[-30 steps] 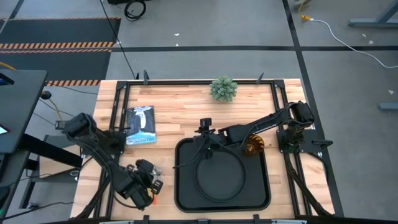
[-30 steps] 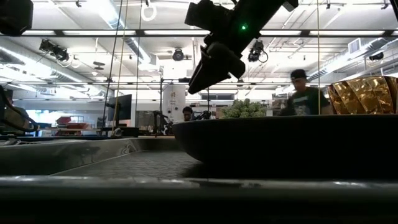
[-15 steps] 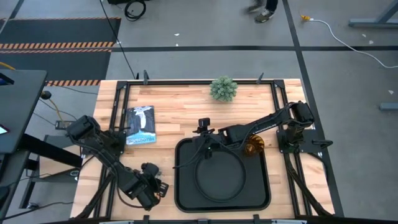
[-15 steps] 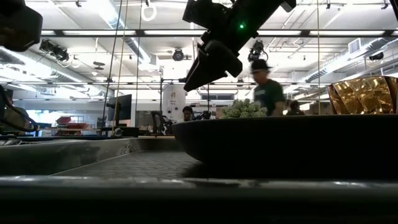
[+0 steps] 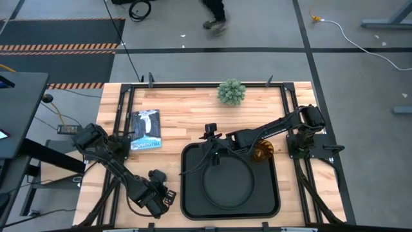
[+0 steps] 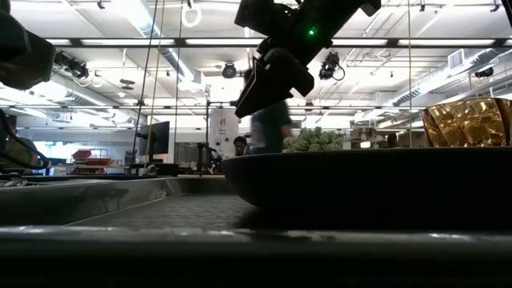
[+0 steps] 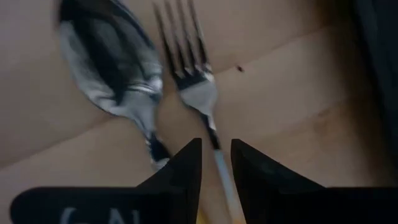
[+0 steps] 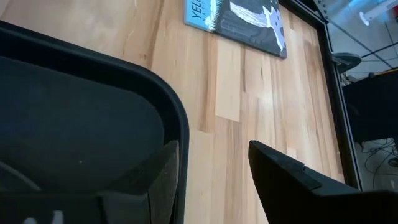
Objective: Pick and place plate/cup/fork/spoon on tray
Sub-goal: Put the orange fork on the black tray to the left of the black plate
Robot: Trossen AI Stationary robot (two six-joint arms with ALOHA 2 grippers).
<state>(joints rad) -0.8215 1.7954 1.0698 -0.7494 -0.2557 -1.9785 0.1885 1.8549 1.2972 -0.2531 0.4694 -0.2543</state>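
Desk: light wood planks, black frame rail around the edge. Directly on it:
- tray, near edge, right of centre
- book, left side, mid-depth, well apart from the tray
- small green plant, far edge, about centre
- spoon and fork, side by side on bare wood at the near left, just left of the tray

Cup sits at the tray's far right corner; can't tell whether it's on the wood or the tray.

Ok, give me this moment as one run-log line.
left tool: open, straddling fork handle, spoon beside | right tool: open, over tray far-left corner | plate on tray | cup by tray's right rim
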